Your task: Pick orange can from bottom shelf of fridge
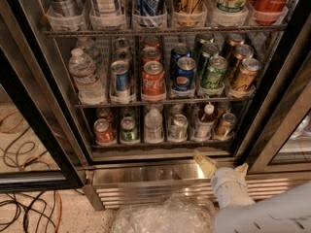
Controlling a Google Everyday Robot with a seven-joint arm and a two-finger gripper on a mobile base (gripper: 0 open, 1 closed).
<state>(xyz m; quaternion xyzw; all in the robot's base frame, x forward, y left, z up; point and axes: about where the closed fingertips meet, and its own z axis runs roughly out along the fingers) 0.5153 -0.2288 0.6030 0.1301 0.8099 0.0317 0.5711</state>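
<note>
The fridge [160, 174] stands open in front of me. On its bottom shelf [160, 142] the orange can [225, 125] stands upright at the far right, next to a small bottle with a white cap [206, 121]. My gripper [221, 164] is below and in front of the shelf, over the steel sill, a little left of and below the orange can. Its fingers [204, 162] are spread apart and hold nothing.
The bottom shelf also holds a red can [103, 131], a green can [129, 129], a water bottle [153, 125] and a silver can [178, 127]. Gold-orange cans [244, 74] stand on the rack above. A crinkled plastic tray [165, 217] and cables [24, 208] lie on the floor.
</note>
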